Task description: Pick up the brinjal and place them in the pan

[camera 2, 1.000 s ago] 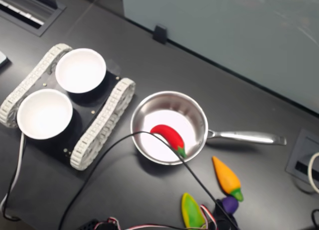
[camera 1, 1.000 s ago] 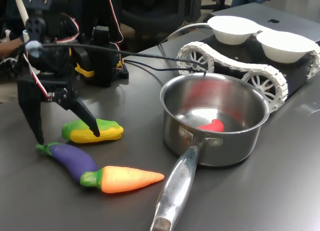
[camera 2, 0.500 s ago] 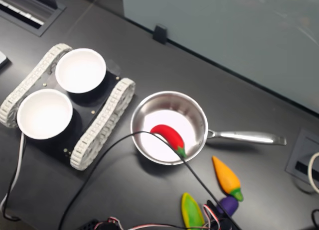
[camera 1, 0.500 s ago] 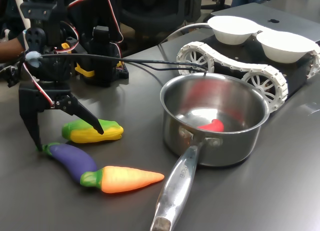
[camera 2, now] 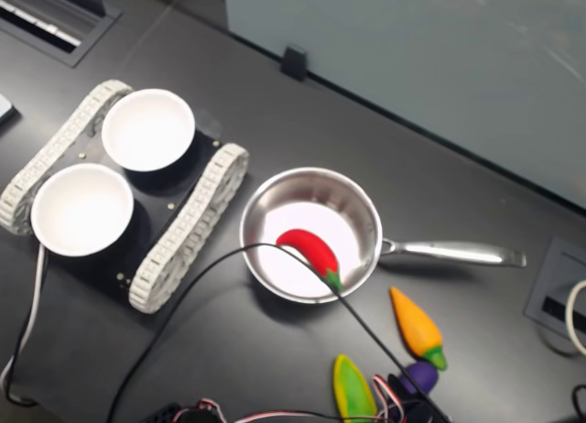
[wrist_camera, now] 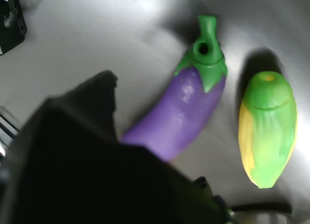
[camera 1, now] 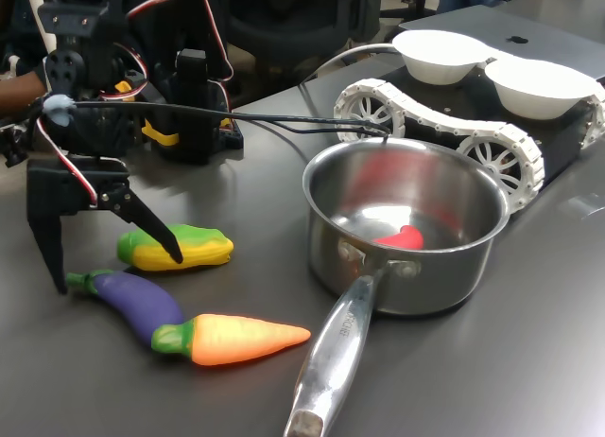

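The table is dark grey and smooth, and it shines a little where the light hits it. My claw hangs over the table at the first exterior view's left, with its two black fingers spread wide apart and nothing between them. One finger tip points down just beside the stem end of the brinjal. The other finger tip is in front of the corn.

The brinjal is purple with a green cap, and it lies flat on the table. In the wrist view the brinjal and the corn lie side by side with a small gap between them. The fat green end of the orange carrot touches the round end of the brinjal.

The pan is shiny metal and stands on the table, near the vegetables but apart from them. Its long handle has some small writing pressed into it, but I cannot read it. A red chilli with a green stem lies inside the pan.

Behind the pan sits a little black car with white tracks. Two white bowls rest on top of it. A thin black cable runs from my arm toward the car.
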Robot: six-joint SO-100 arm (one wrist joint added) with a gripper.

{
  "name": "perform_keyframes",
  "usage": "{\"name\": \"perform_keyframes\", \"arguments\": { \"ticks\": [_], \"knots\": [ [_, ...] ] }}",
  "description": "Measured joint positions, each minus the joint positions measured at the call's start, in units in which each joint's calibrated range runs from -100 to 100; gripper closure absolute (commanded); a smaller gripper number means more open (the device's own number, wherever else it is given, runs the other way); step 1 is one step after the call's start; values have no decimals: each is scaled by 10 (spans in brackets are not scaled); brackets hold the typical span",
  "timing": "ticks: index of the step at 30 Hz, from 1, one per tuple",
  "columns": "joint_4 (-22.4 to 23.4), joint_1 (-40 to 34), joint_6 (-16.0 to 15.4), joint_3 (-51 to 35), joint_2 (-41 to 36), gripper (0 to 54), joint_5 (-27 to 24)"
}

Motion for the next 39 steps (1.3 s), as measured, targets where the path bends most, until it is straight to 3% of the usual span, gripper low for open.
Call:
{"name": "perform_keyframes", "arguments": {
  "ticks": [7, 22, 39],
  "knots": [
    [-47, 1, 0, 35, 0, 83, 4],
    [-53, -13, 0, 77, 15, 106, 10],
    [-65, -18, -1, 92, 24, 211, 11]
  ]
}}
